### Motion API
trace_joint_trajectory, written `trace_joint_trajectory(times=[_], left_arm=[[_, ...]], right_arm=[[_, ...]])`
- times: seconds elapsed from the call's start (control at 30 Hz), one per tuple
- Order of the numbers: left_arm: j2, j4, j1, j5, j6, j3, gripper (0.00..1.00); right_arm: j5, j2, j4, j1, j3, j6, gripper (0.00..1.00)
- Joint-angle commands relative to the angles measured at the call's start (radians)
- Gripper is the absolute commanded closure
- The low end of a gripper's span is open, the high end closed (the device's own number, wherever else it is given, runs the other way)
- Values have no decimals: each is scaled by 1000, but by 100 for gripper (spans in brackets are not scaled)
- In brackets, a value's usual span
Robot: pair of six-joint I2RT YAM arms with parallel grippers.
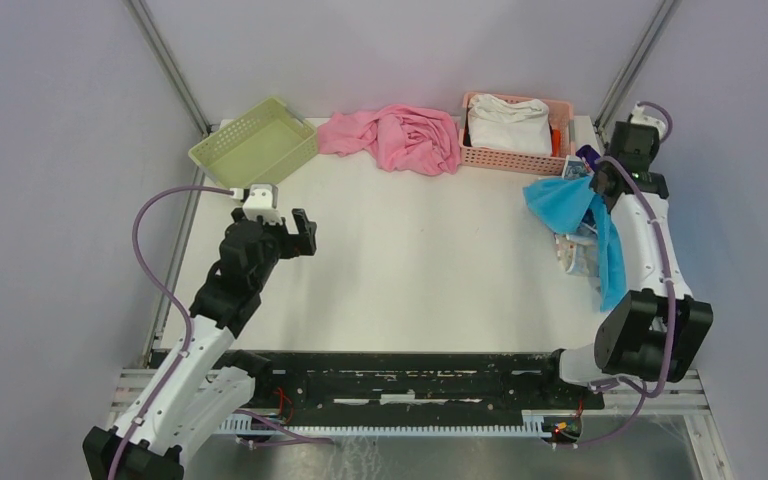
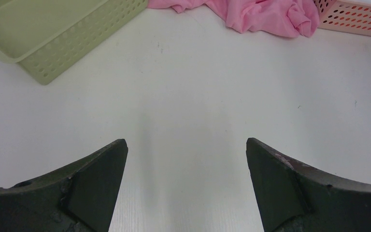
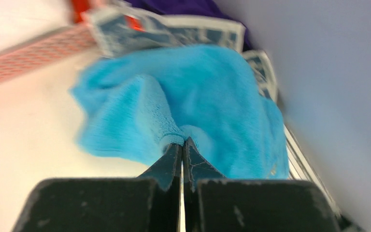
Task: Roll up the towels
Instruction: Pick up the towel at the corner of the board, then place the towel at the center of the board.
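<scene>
A bright blue towel (image 1: 563, 203) lies bunched at the table's right edge, and part of it hangs down beside the right arm. My right gripper (image 1: 594, 181) is shut on a fold of this blue towel (image 3: 212, 96), pinching it at the fingertips (image 3: 182, 143). Under and behind it lies a white towel with dark blue print (image 1: 578, 256), which also shows in the right wrist view (image 3: 174, 30). My left gripper (image 1: 286, 236) hovers over the bare left part of the table. It stands wide open (image 2: 186, 145) with nothing between its fingers.
A light green basket (image 1: 255, 142) sits at the back left. A large pink cloth (image 1: 402, 136) lies crumpled at the back middle. A pink basket (image 1: 505, 160) at the back right holds a plain white cloth (image 1: 508, 122). Something purple (image 1: 588, 155) lies beside that basket.
</scene>
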Motion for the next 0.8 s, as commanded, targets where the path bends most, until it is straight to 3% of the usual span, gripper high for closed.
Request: trace_joint_trajectory(times=[0.0,0.17,0.53,0.6,0.63,0.77], left_arm=[[-4,0,-3,-7,11,72,1],[20,-48,-3,7,-56,125,1],[59,-65,-3,70,-214,154,1],[70,-68,-2,83,-227,146,1],[79,-71,-3,90,-232,143,1],[112,-84,-4,104,-261,133,1]], right_arm=[[6,-47,-42,147,170,-69,99],[-97,-32,-79,322,314,-84,99],[-111,155,-76,886,522,-125,97],[-130,203,-81,966,531,-133,88],[-139,220,-86,998,533,-138,79],[-151,234,-98,1042,494,-150,57]])
